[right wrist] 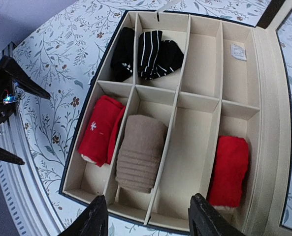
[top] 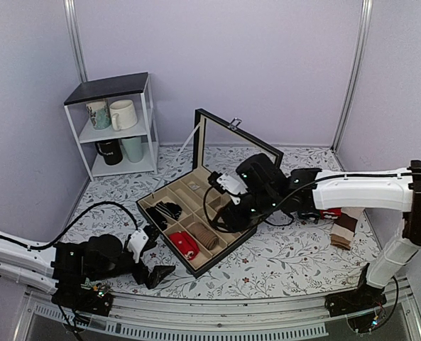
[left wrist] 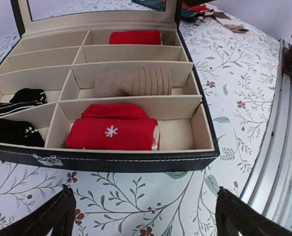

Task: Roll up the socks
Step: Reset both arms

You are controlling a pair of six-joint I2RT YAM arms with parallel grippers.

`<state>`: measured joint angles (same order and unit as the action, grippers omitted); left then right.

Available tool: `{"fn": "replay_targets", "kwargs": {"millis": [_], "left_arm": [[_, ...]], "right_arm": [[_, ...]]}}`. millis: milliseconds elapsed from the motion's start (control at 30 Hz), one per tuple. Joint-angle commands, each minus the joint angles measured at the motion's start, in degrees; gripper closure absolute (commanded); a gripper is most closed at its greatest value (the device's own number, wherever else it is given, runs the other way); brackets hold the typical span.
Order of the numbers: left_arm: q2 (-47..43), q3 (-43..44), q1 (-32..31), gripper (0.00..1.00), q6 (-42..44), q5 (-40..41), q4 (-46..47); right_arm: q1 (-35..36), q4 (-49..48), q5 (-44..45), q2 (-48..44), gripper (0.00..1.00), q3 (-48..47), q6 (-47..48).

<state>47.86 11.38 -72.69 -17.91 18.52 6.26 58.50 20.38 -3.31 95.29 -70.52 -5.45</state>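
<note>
The socks (top: 183, 244) lie as a red roll with a white snowflake mark and a beige end in the near corner compartment of the open black box (top: 231, 142). The roll also shows in the left wrist view (left wrist: 113, 132) and the right wrist view (right wrist: 99, 129). No dark face marks show. My left gripper (top: 158, 256) is open and empty above the table, just in front of the box wall (left wrist: 136, 160). My right gripper (top: 228, 213) is open and empty above the box's middle compartments (right wrist: 148, 199).
The box also holds a tan ribbed roll (right wrist: 138, 152), a plain red roll (right wrist: 228, 169) and black socks (right wrist: 146, 51). Loose brown striped socks (top: 345, 231) and red fabric (top: 331, 212) lie on the table at the right. A shelf with mugs (top: 114, 124) stands at the back left.
</note>
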Motion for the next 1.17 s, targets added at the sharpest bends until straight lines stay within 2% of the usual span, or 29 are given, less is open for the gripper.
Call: {"fn": "replay_targets", "kwargs": {"millis": [0, 200, 233, 267, 467, 667, 867, 1133], "left_arm": [[1.66, 2.28, 0.98, 0.01, -0.89, 2.27, -0.89], [1.09, 2.35, 1.52, 0.0, -2.18, 3.61, -1.8], [0.83, 2.34, 1.72, 0.01, -2.35, 3.6, -1.9], [0.62, 2.28, 1.87, 0.01, -2.51, 3.56, -2.02], [-1.72, 1.73, 3.44, 0.0, -3.74, 4.38, -2.97], [-3.3, 0.89, 4.25, 0.01, -4.04, 3.22, -2.8], [-1.92, 1.01, 4.25, 0.01, -3.92, 3.03, -2.35], [-0.49, 1.59, 4.33, 0.01, -3.97, 3.23, -2.39]], "right_arm": [[0.42, -2.37, 1.7, -8.08, 0.39, 5.75, -5.64], [0.45, -3.79, 3.54, -16.93, 0.2, 16.32, -11.4], [0.46, -4.57, 4.46, -19.27, 0.13, 18.53, -12.81], [0.43, -5.2, 5.43, -21.92, 0.01, 21.25, -13.88], [0.47, -7.46, 12.62, -37.74, 0.0, 36.69, -25.11], [0.47, -6.93, 16.96, -47.92, 0.0, 43.39, -34.96], [0.47, -3.43, 24.68, -45.06, 0.0, 43.47, -43.29], [0.42, -3.29, 27.24, -39.26, 0.0, 41.99, -41.2]]}}
